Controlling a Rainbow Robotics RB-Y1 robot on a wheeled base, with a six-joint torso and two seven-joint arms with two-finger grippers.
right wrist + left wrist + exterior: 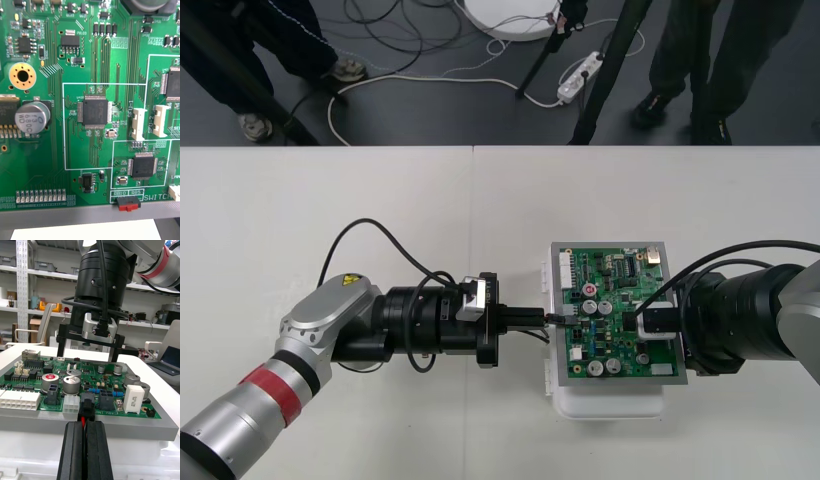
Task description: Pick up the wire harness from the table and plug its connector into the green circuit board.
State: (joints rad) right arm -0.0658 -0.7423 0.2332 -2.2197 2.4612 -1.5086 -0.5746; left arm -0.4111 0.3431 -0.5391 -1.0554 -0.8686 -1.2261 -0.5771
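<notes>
Mostly through the job, by the look of things. Reaches in from the left with the left claw (546, 318), low over the desk (360, 220), right up against the left edge of the green circuit board (615, 300). Pinches the wire harness (82, 422) between fingers (73, 450) closed nearly flat together (just a sliver of red wire on show in the gap). Holds the black plug (87, 404) just ahead of the fingertips, in the board's edge row of connectors, between a white header (71, 404) and a black header (106, 399). Looks entered in a socket there, though cannot say whether pushed fully home. Hangs the right claw (90, 354) above the board's right side, spread wide and gripping nothing, well clear of the plug. Rests (the board, that is) on a white base (610, 408) on the desk.

Done, judging from this: pickup, carry to the board, lining up at the socket. Left, probably: a last firm push if not yet bottomed out, then letting go and backing the left claw straight off without dragging the wires. Worth watching for a plug only half in.
</notes>
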